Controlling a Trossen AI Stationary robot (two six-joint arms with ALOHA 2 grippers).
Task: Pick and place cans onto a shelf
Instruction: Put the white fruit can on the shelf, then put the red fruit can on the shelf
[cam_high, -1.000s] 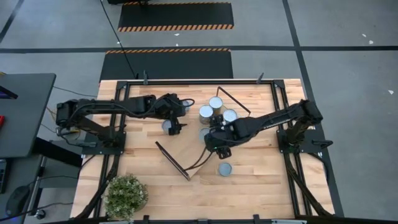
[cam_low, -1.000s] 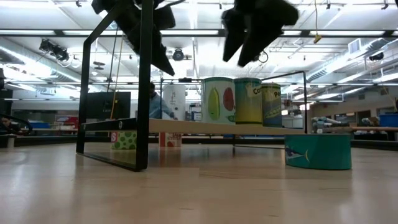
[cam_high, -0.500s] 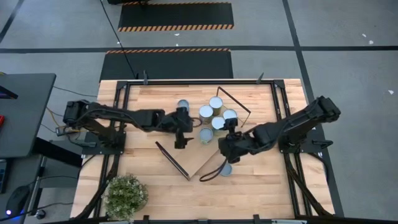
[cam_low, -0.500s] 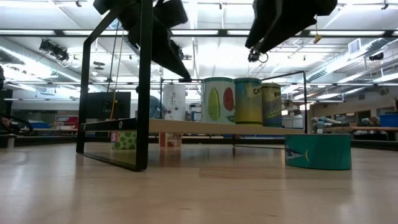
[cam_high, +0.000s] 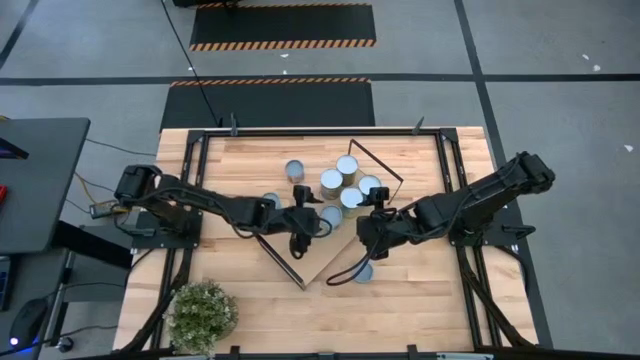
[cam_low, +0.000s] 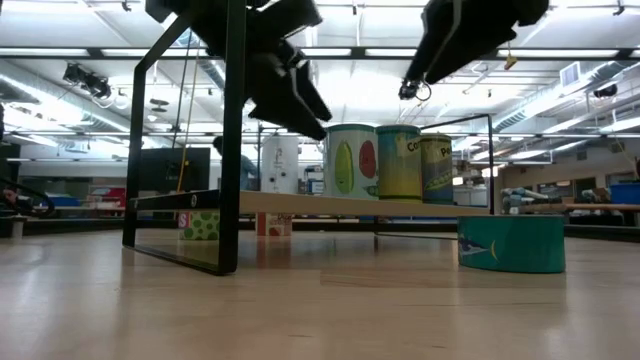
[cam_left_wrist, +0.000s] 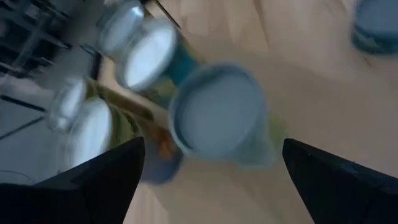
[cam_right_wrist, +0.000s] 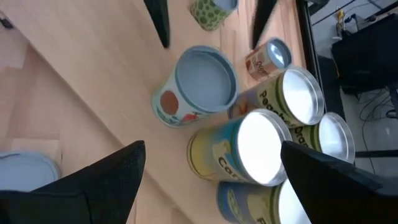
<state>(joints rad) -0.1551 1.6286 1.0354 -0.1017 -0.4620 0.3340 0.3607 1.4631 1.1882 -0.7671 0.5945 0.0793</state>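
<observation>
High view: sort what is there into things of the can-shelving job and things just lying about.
Job:
- cans
- low teal can on the tabletop
- shelf
- left tool, open
- right tool, open

Lying about:
- potted plant at the table corner

the cans (cam_right_wrist: 205, 78) have shiny metal tops and glossy printed paper labels. the shelf (cam_low: 350, 205) is pale matt wood with thin black metal frames; table (cam_high: 420, 290) is smooth planked wood.
</observation>
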